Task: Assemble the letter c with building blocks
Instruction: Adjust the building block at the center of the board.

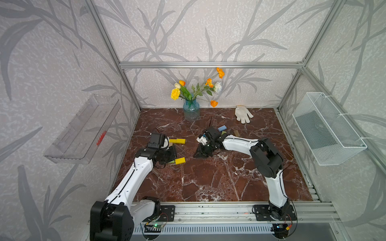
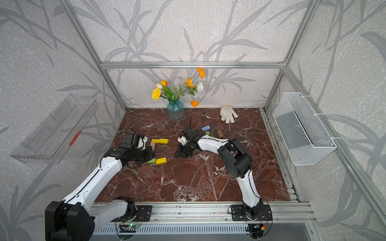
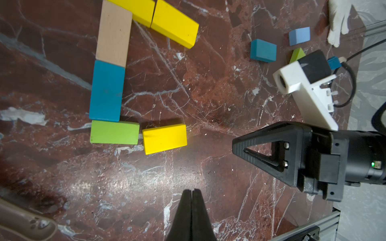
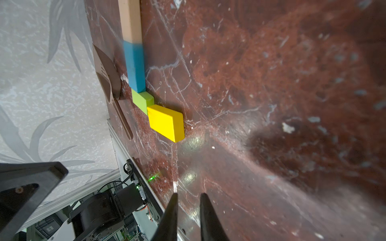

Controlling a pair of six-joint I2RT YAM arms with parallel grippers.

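Beside the teal block (image 3: 106, 90), which forms half of the spine, you have the letter c (image 3: 110, 64) laid out flat on the marble tabletop (image 3: 188, 94). A tan block (image 3: 113, 34) sits end to end with the teal block to finish the spine. Two yellow blocks (image 3: 174, 23) branch from the tan end as one arm. From the teal block's other end, a green block (image 3: 114, 132) and a last yellow block (image 3: 165, 138) make the second arm. That last yellow block lies slightly skewed, with a thin gap to the green one, so it likely wants a nudge.

Your left gripper (image 3: 191, 190) has its fingers pressed together, holding nothing, well clear of the teal block. Your right gripper (image 4: 189, 196) shows a narrow gap between its fingers, empty, and points toward the skewed yellow block. It is probably set narrow to serve as a pusher. Spare blocks (image 3: 263, 50) lie well apart from the teal block, past the C's open side, near a white glove (image 3: 338, 20).
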